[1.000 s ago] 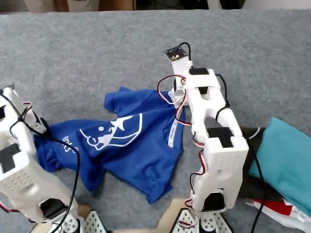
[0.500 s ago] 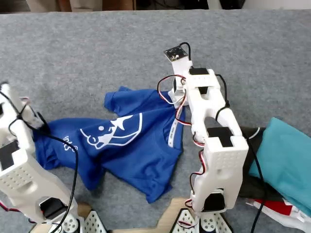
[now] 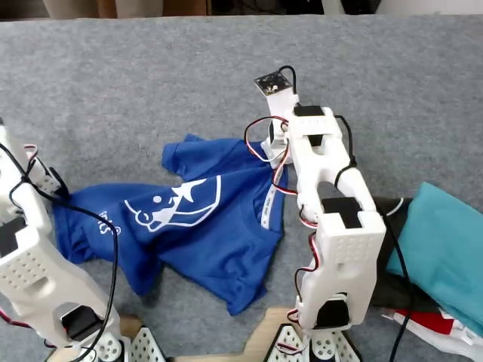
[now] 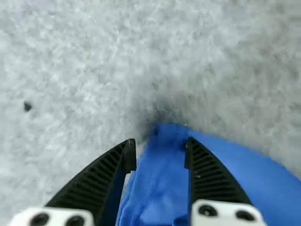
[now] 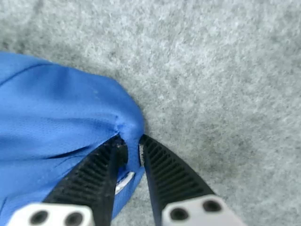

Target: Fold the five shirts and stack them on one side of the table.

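The blue shirt (image 3: 204, 234) lies crumpled on the grey tabletop (image 3: 151, 75), its long axis running between my left gripper (image 4: 160, 141), still open around one end, and my right gripper (image 5: 131, 138), clamped on the opposite corner.

Grey felt table cover (image 3: 113, 83)
It spread wide and flat; a pale wooden board (image 3: 264, 323) lay at its near edge, and a small dark speck (image 4: 27, 107) sat on the nap

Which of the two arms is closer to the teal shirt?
Right. The right gripper pinches the blue shirt on the side nearest the teal shirt; the left gripper is still open around its far end.
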You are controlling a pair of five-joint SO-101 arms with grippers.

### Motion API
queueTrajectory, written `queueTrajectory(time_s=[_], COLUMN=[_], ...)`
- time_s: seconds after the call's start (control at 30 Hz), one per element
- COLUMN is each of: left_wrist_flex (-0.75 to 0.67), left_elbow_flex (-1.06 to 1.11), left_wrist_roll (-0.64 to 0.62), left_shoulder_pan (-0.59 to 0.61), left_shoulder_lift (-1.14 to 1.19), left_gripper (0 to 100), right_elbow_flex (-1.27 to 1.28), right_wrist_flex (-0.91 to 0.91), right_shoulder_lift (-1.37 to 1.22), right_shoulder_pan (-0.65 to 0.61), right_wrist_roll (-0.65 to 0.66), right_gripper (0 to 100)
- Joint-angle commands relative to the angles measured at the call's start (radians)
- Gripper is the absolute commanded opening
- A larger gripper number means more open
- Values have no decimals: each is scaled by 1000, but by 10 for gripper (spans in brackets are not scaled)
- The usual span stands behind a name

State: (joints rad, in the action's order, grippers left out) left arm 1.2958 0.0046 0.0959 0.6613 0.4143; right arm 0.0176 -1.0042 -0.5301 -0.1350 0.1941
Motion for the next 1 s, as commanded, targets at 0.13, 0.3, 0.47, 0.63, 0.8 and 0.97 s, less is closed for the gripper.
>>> queueTrajectory(time_s=[0.13,0.3,0.47,0.63,0.8,0.97], left_wrist_flex=[-58,-58,-66,-87,-61,-14], left_elbow_flex=[40,40,32,61,60,120], left_wrist_roll=[-11,-12,-12,-12,-3,97], left_shoulder_pan=[-11,-11,-17,-37,-35,-37], left_shoulder_lift=[18,18,18,12,4,-122], left_gripper=[175,171,19,18,18,18], right_elbow_flex=[-31,-31,-31,-24,-79,-282], right_wrist_flex=[34,34,34,21,-84,-330], right_shoulder_lift=[-8,-8,-8,-5,-5,-4], right_shoulder_pan=[21,21,21,16,-8,-21], right_wrist_roll=[-8,-8,-8,0,3,26], right_gripper=[5,5,5,17,173,184])
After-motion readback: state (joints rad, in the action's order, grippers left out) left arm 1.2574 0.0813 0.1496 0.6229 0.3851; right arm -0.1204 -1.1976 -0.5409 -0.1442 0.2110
